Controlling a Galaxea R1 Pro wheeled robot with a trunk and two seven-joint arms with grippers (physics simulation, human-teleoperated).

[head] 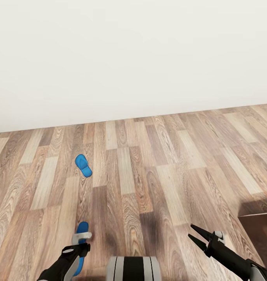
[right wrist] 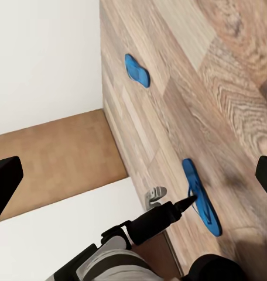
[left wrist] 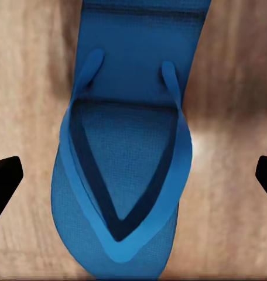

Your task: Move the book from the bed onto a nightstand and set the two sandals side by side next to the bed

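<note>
**Left gripper over the near sandal, second sandal still apart**

I hold the left gripper (head: 80,244) directly above the near sandal (head: 82,229) on the wood-plank floor (head: 157,171), its jaws spread wide with nothing between them. The far sandal (head: 83,165) lies well apart, closer to the white wall (head: 133,58). My right gripper (head: 196,235) hangs open and empty over bare floor. I judge the task barely begun: the sandals are not paired, and no bed, book or nightstand is visible here. The left wrist view shows the blue sole and V-shaped strap close up, both fingertips flanking it; the head view gives the gap between the sandals instead
</note>
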